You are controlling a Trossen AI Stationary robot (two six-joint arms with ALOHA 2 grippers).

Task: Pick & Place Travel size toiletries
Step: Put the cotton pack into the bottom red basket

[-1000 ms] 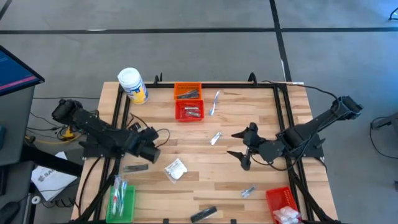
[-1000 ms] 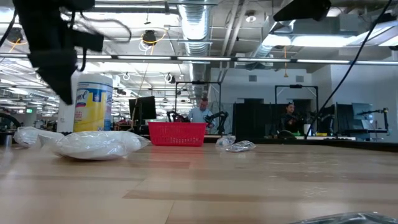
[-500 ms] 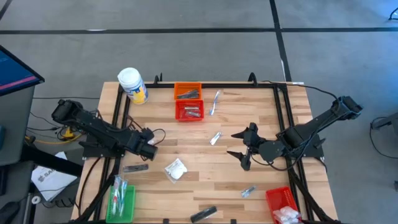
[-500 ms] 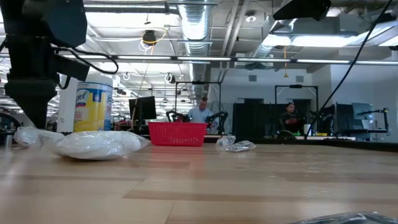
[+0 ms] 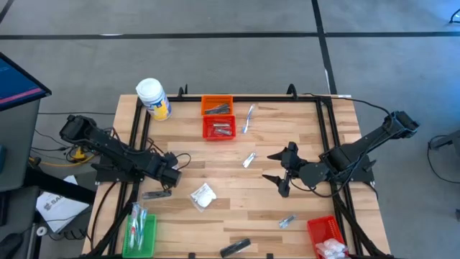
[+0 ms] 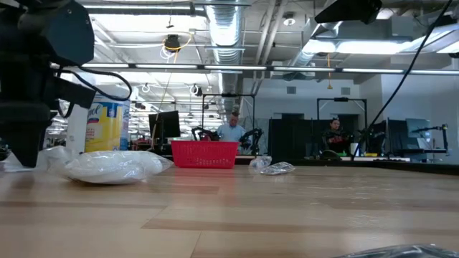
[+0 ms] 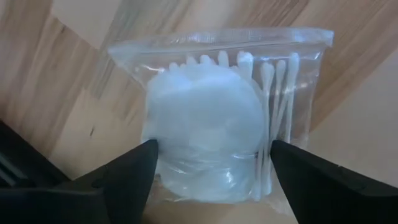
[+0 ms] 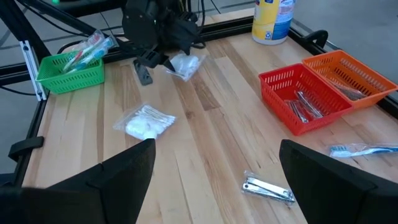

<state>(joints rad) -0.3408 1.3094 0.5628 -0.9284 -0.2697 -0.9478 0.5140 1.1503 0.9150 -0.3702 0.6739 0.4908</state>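
In the left wrist view, your left gripper (image 7: 211,180) has its two dark fingers spread wide, one at the lower left of the frame and one at the lower right. Between them lies a clear plastic bag (image 7: 217,112) of round cotton pads and cotton swabs, flat on the wooden table (image 7: 68,81). The swabs stand in a row along the bag's right side, running from the bottom of the frame toward the top, and the bag is about as wide as it is long, reaching past the fingertips on both sides. Neither finger appears to touch it yet. By my reading, closing would pinch the bag across its width.

In the high view, the left gripper (image 5: 169,175) sits in the left-centre of the frame, near the table's left edge. The bag is hidden beneath it there. Just below it in the frame lies a dark slim tube (image 5: 156,194), and a white packet (image 5: 203,196) lies to the lower right of the gripper.

Farther off, your right gripper (image 5: 279,171) waits at right-centre of the high view, its fingers also spread and holding nothing. It is well apart from the bag, so the left arm is clearly the nearer one.
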